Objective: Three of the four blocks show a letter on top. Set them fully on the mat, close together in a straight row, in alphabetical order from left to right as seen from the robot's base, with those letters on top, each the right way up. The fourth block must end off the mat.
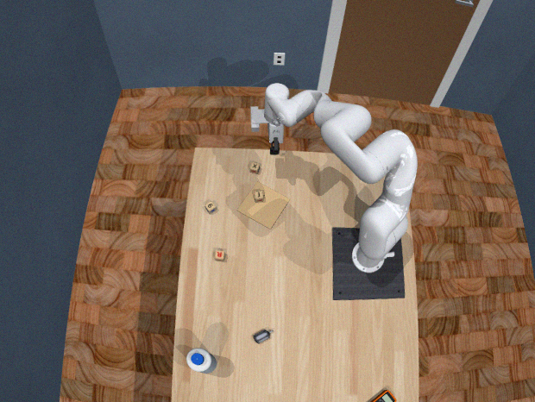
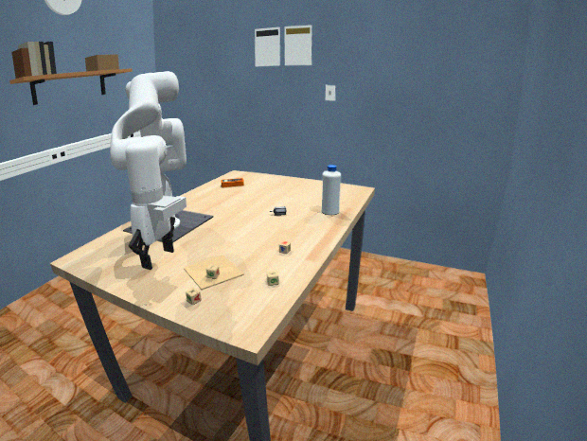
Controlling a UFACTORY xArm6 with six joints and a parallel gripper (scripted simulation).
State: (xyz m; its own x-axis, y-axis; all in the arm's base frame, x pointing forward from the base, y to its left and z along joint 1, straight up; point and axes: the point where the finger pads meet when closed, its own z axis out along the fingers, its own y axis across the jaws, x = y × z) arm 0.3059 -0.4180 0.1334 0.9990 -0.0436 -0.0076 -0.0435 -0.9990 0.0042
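A tan mat (image 1: 262, 206) lies on the wooden table, and also shows in the exterior view (image 2: 213, 273). One lettered block (image 1: 258, 195) (image 2: 212, 272) sits on the mat near its far corner. A second block (image 1: 254, 166) (image 2: 192, 296) lies off the mat near the table's end edge. A third block (image 1: 210, 206) (image 2: 272, 278) with a green mark lies left of the mat. A fourth block (image 1: 219, 254) (image 2: 284, 247) with a red letter lies farther along the table. My gripper (image 1: 273, 148) (image 2: 151, 251) is open and empty, hanging well above the table near its end edge, to the right of the second block.
A white bottle with a blue cap (image 1: 198, 359) (image 2: 330, 190) stands at the far corner. A small dark object (image 1: 261, 336) lies near it. An orange device (image 2: 232, 182) lies at the table's edge. My base sits on a black plate (image 1: 368, 270).
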